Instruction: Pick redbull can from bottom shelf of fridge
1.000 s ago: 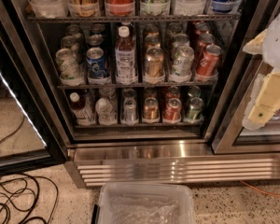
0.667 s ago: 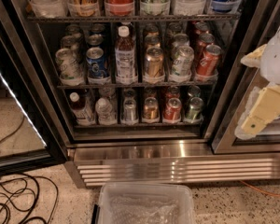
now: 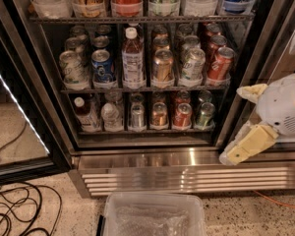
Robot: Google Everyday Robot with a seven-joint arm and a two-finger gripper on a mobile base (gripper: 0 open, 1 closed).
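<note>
The redbull can (image 3: 137, 116), a slim cylinder of silvery-grey metal with a shiny round end, is found upright on the bottom shelf (image 3: 147, 132), third from the left in the front row. It is flanked on the left by a clear plastic bottle (image 3: 110, 116) and on the right by a gold-copper can (image 3: 159, 114), each just beside it; a red can (image 3: 182, 115) and a green can (image 3: 204, 114) are set further right, and a dark bottle with a white cap (image 3: 81, 113) is placed at the far left. The shelf is formed as a dark wire rack, shorter than the rack above it, where taller cans and a labelled bottle (image 3: 132, 58) are ranged. The fridge (image 3: 187, 173) is clad in brushed stainless steel with a ribbed base grille. The gripper (image 3: 232, 124) is held outside the cabinet at the right, well apart from the can; its two cream, wedge-shaped fingers (image 3: 248, 145) are seen spread apart, and apparently nothing is held between them. A translucent plastic bin (image 3: 152, 197) is set on the speckled floor below, with black cables (image 3: 14, 210) coiled at the left
</note>
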